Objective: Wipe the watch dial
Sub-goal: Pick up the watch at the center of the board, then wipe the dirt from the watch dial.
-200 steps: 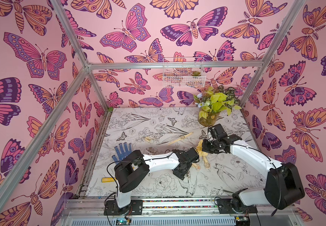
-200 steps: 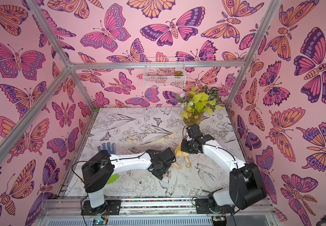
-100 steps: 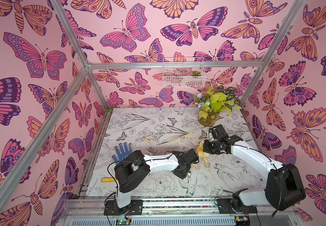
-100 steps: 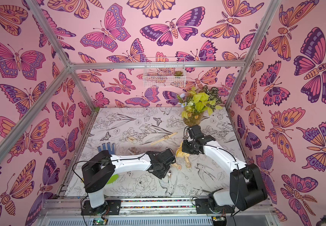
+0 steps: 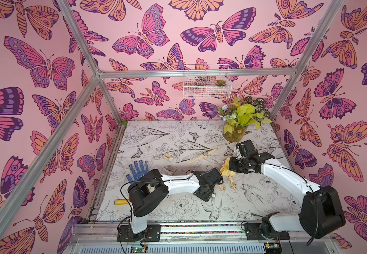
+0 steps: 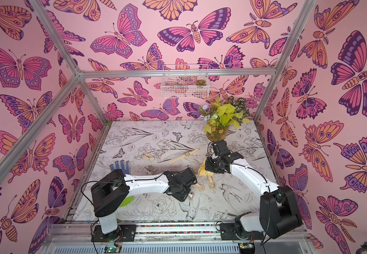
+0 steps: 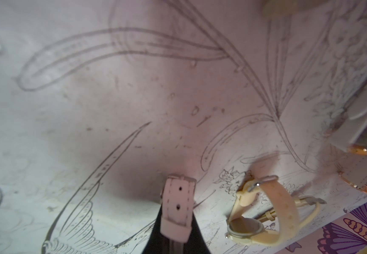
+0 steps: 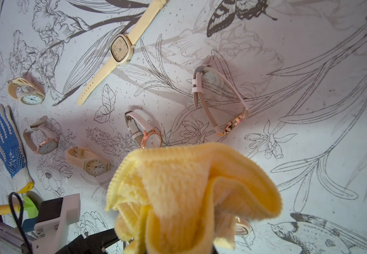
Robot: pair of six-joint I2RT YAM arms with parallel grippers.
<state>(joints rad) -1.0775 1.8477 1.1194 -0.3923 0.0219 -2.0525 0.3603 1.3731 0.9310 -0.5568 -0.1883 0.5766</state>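
Watch (image 7: 178,198) with a pale pink strap is pinched by that strap in the closed left gripper (image 7: 176,233) near the middle of the floral table (image 5: 178,136), and just right of it the right gripper (image 5: 231,169) clamps a bunched yellow cloth (image 8: 189,193)

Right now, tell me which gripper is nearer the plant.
Right. The right gripper, shut on the cloth, hangs a little on the robot's side of the plant; the left gripper, shut on a watch strap, sits farther back toward the bases.
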